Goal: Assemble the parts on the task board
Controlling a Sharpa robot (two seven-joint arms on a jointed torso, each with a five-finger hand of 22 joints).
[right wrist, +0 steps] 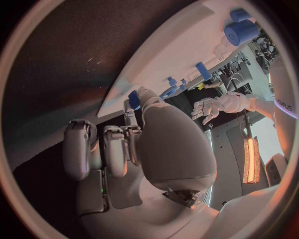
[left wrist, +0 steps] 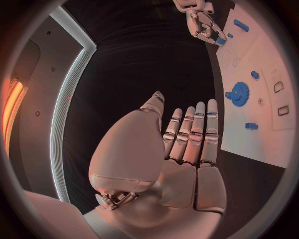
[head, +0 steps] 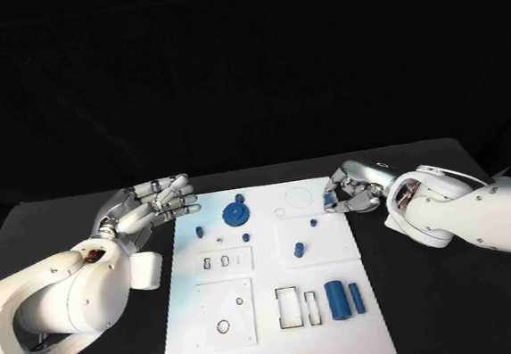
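A white task board (head: 279, 336) lies flat in the middle of a black table (head: 66, 214), its long side running away from the robot. Small blue parts sit on it: a gear-shaped piece (head: 234, 211) near the far left corner, a small peg (head: 199, 232) and another peg (head: 246, 237) just beside it, a short cylinder (head: 299, 249) near the middle, and a thick cylinder (head: 336, 300) with a thinner bar (head: 356, 298) beside it towards the near right. Rectangular cut-outs (head: 298, 307) in the board lie just left of the thick cylinder, and they look unfilled. The right robot hand (head: 352, 193) hovers above the board's far right edge with its fingers curled in; a small blue part (head: 331, 199) shows at its fingertips, apparently pinched there, clear of the board. The left robot hand (head: 150, 207) hovers just off the board's far left corner, released, fingers straight and held together, grasping nothing.
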